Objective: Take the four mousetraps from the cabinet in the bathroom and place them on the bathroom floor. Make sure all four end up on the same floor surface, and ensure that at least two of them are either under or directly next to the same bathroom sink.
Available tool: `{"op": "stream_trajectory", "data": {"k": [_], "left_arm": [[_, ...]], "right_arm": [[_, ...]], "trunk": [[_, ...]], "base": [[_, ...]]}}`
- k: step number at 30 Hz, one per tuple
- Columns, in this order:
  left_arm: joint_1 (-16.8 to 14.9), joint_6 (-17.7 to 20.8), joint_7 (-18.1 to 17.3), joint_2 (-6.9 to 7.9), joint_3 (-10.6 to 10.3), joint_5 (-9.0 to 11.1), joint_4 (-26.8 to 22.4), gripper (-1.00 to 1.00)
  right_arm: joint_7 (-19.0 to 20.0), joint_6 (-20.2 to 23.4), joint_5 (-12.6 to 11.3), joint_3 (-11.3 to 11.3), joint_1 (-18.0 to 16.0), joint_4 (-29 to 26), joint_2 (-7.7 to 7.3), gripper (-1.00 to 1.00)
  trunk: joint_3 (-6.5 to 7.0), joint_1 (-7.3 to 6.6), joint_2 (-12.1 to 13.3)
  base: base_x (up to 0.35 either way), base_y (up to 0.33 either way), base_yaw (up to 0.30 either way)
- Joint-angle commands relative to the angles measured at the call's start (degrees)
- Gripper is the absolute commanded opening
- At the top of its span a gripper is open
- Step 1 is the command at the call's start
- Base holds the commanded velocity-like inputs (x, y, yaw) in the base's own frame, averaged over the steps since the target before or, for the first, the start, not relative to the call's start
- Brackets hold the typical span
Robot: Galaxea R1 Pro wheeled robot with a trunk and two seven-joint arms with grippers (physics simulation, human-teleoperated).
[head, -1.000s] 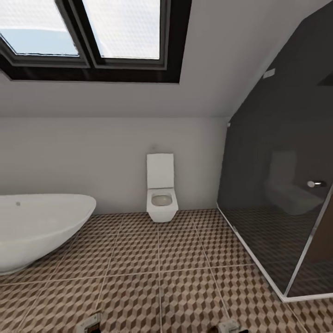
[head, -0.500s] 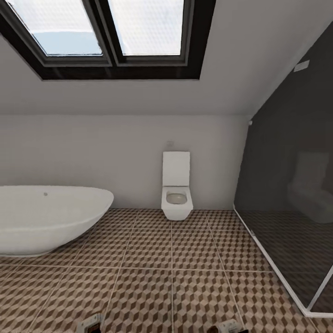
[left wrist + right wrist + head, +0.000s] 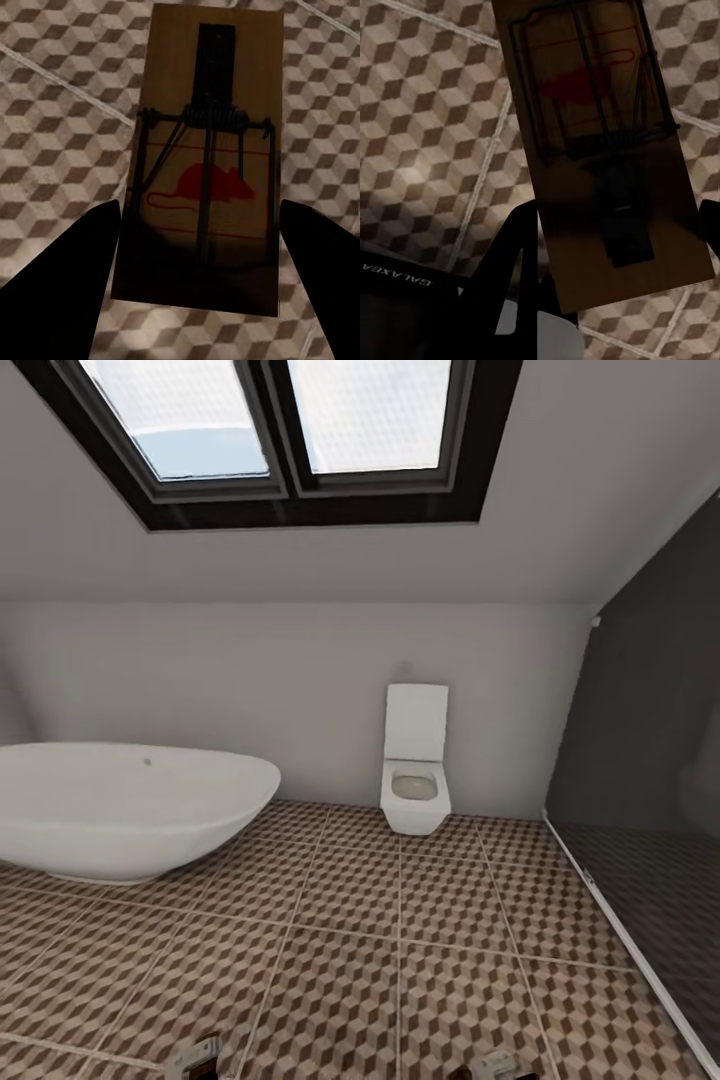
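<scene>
Left gripper (image 3: 199, 247) clamps a mousetrap (image 3: 206, 150) printed with a red mouse; right gripper (image 3: 619, 240) clamps another trap (image 3: 600, 142) above the floor (image 3: 400, 960), "GALAXEA" legible. Far left, tub (image 3: 130, 810); beyond, toilet (image 3: 415, 770).

left tool (image 3: 199, 247) clamping a mousetrap (image 3: 206, 161), right tool (image 3: 615, 247) clamping another mousetrap (image 3: 600, 142)

You had a white oval bathtub (image 3: 120, 810) at the left, standing well apart from the wall-hung white toilet (image 3: 415, 765), whose lid was raised against the pale back wall (image 3: 250, 680). A dark-framed skylight (image 3: 290, 430) sat overhead. A dark glass shower enclosure (image 3: 650, 780) closed the right side.
</scene>
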Motion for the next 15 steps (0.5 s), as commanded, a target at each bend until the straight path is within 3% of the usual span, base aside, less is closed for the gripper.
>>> {"op": "stream_trajectory", "data": {"k": [1, 6, 15], "left_arm": [[0.0, -0.2, 0.0, 0.00, -0.5, 0.5, 0.0, -1.00], [0.0, -0.2, 0.0, 0.00, -0.5, 0.5, 0.0, -1.00], [0.0, -0.2, 0.0, 0.00, -0.5, 0.5, 0.0, -1.00]], "right_arm": [[0.2, 0.1, -0.1, 0.3, -0.1, 0.1, 0.01, -1.00], [0.2, 0.1, -0.1, 0.3, -0.1, 0.1, 0.01, -1.00], [0.1, 0.1, 0.0, 0.3, -0.1, 0.1, 0.01, -1.00]], "trunk": [[-0.12, 0.00, 0.0], [-0.34, 0.00, 0.0], [-0.39, 0.00, 0.0]], "base": [[0.000, 0.000, 0.242], [0.000, 0.000, 0.209], [0.000, 0.000, 0.048]]}}
